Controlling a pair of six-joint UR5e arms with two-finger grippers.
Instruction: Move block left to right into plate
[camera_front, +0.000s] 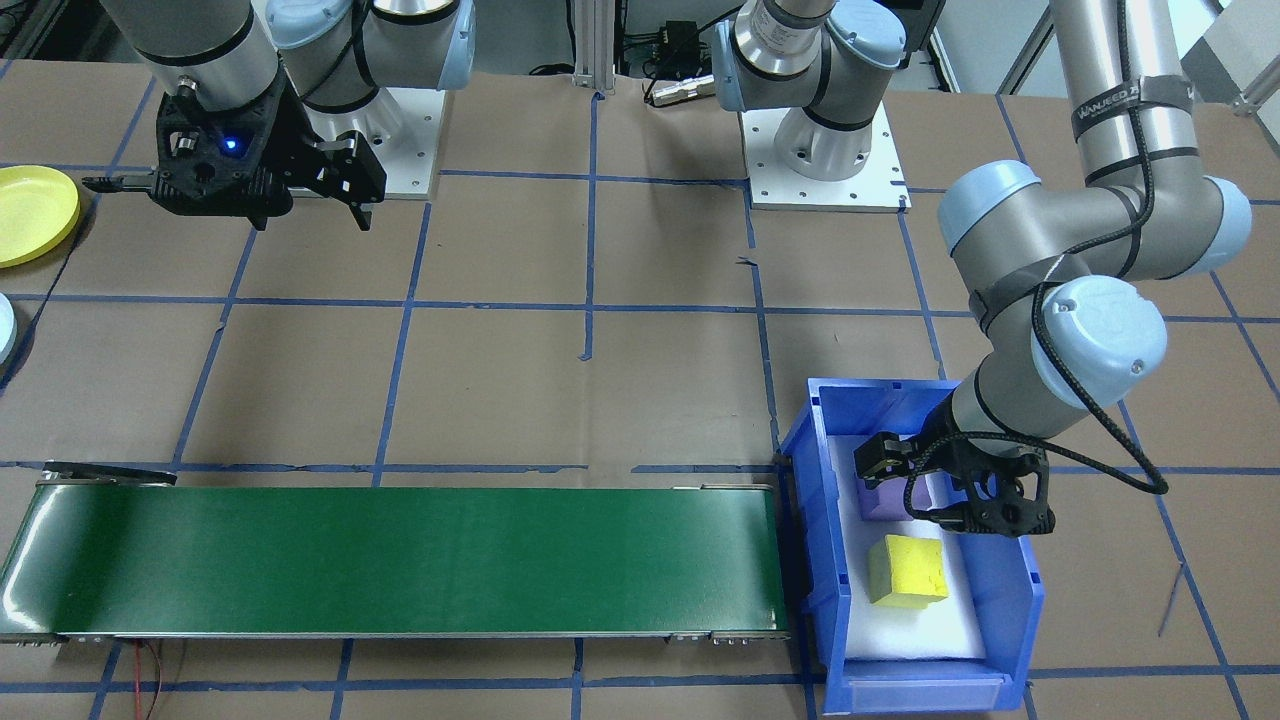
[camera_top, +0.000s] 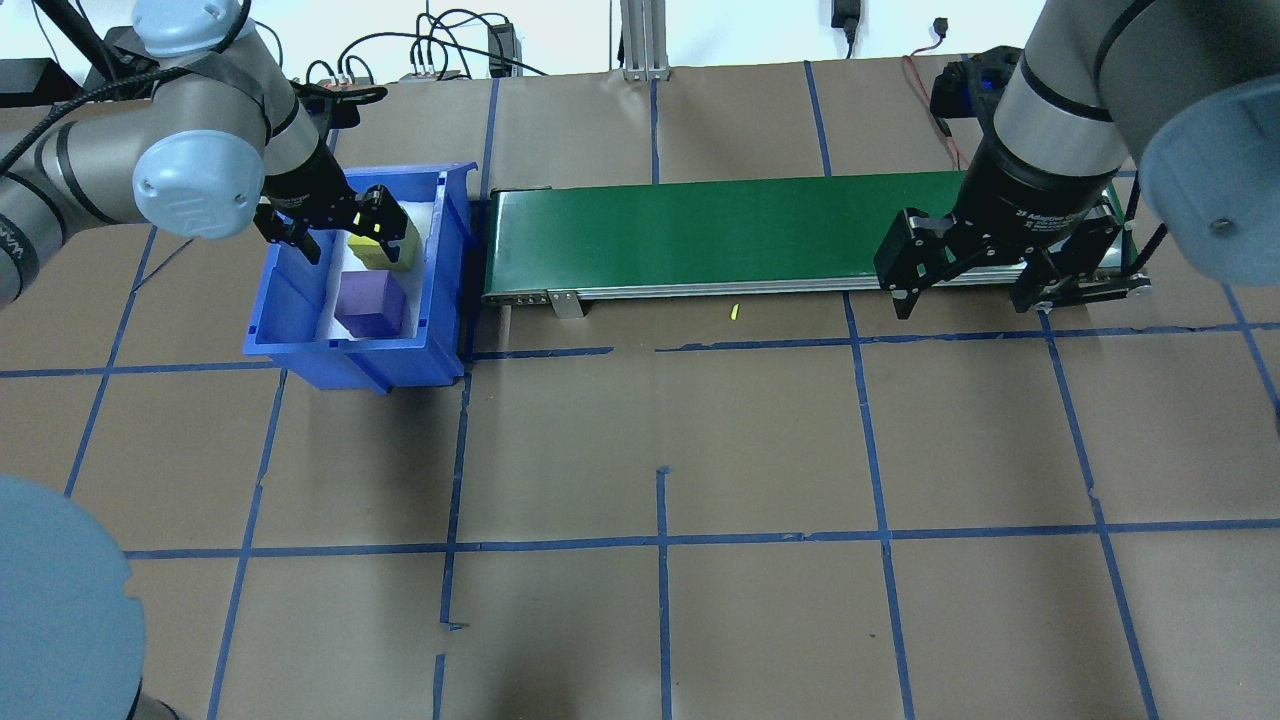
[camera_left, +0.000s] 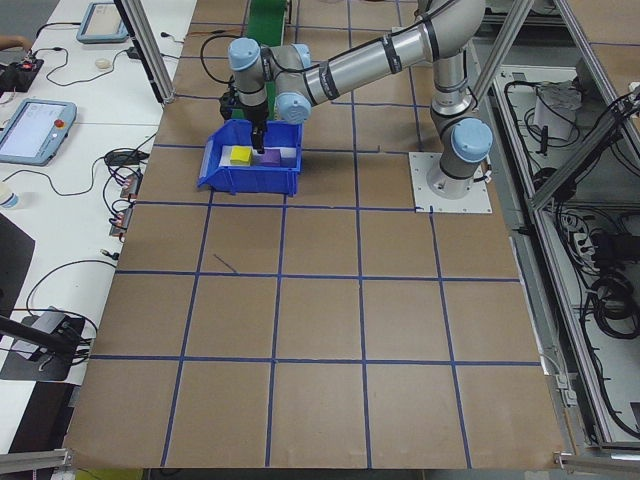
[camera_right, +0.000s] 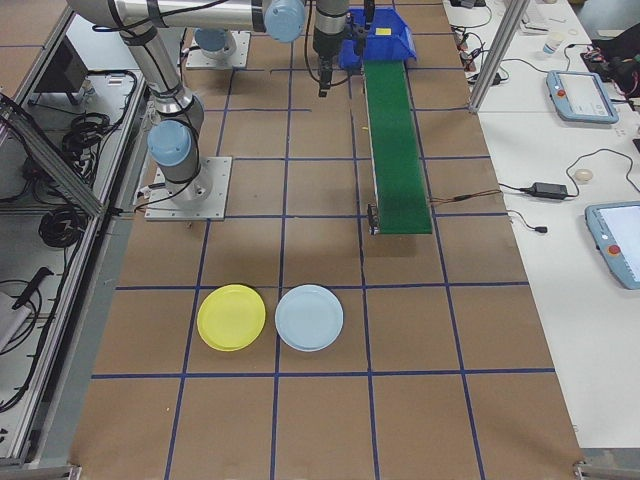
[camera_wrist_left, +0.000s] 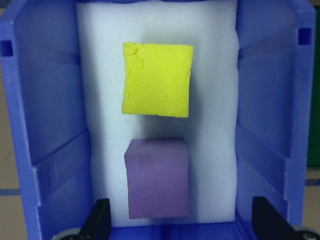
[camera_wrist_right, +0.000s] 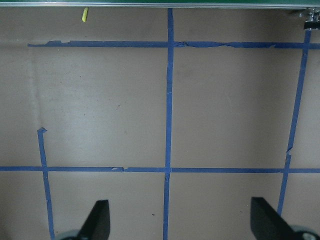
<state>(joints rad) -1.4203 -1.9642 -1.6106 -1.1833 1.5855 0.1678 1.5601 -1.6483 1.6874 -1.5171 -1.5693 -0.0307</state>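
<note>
A yellow block and a purple block lie on white foam inside a blue bin. My left gripper hovers open over the bin, just above the purple block, and holds nothing. It partly covers the yellow block in the overhead view. My right gripper hangs open and empty above the table by the far end of the belt. A yellow plate and a light blue plate sit side by side on the robot's right, well beyond the belt's end.
A long green conveyor belt runs from the bin toward the right arm. A small yellow scrap lies on the brown table in front of the belt. Blue tape lines grid the tabletop.
</note>
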